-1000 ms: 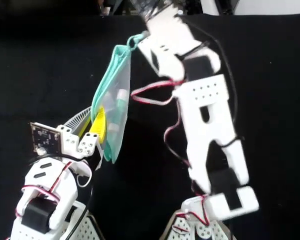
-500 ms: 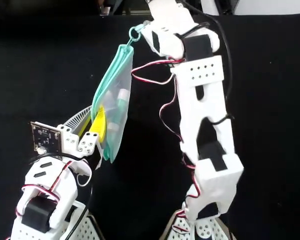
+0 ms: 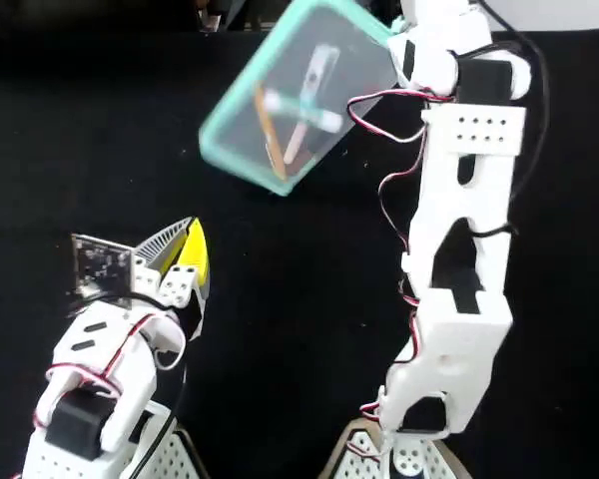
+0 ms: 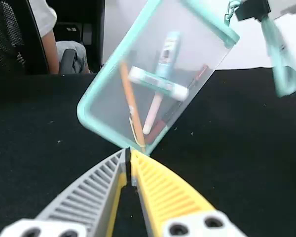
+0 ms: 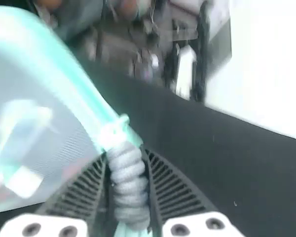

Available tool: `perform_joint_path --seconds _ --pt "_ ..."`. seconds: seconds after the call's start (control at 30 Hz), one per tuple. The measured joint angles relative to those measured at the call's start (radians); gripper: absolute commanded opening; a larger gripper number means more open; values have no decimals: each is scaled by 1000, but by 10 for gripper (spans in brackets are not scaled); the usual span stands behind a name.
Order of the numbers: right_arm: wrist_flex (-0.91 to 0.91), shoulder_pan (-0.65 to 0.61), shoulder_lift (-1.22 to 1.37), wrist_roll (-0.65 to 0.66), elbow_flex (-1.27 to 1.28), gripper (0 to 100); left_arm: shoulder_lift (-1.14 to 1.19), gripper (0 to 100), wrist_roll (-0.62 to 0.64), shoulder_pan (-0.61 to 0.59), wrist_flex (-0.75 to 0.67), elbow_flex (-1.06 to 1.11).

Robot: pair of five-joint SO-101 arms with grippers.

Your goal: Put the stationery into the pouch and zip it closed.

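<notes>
The clear pouch (image 3: pixel 292 100) with a mint-green rim hangs tilted in the air over the far side of the table. Inside it lie an orange pencil (image 4: pixel 130 106), pens and a white stick (image 4: pixel 158 84). My right gripper (image 3: pixel 403 42) holds it at its upper corner, shut on the grey cord of the zipper pull (image 5: pixel 128 177), with the pouch (image 5: pixel 34 123) beside the fingers. My left gripper (image 3: pixel 187 244) sits low at the near left, shut with nothing in it, its grey and yellow fingers (image 4: pixel 158 187) pressed together. The pouch (image 4: pixel 158 89) hangs above and beyond that gripper, apart from it.
A black cloth (image 3: pixel 100 140) covers the table. The right arm (image 3: pixel 459 249) stretches tall along the right side, with red and white wires (image 3: pixel 391 170) looping beside it. A chair and a seated person show beyond the far edge (image 4: pixel 44 29).
The right arm has swung to the right, drawing the pouch away from the left gripper. The pouch now hangs face-on. The left gripper is now clear of it and stands shut.
</notes>
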Motion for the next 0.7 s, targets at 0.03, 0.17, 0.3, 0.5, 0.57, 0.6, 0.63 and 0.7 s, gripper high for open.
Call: perform_joint_path --seconds 0.03,0.17,0.3,0.5,0.57,0.6,0.63,0.7 --pt "2 -3 0 0 -2 12 0 30 2 0 0 0" --pt "21 2 0 0 -2 12 0 30 0 0 0 0" --pt "44 -5 0 0 -3 12 0 33 0 0 0 0" --pt "169 -61 -28 41 -28 12 0 34 0 -2 -9 0" --pt "212 -98 -69 46 -58 12 0 34 0 -28 -23 0" --pt "236 -120 -95 46 -77 12 0 42 0 -51 -37 0" --pt "259 -141 -120 46 -95 12 0 66 3 -74 -48 0" --pt "305 -183 -172 48 -120 12 0 137 29 -127 -58 0"
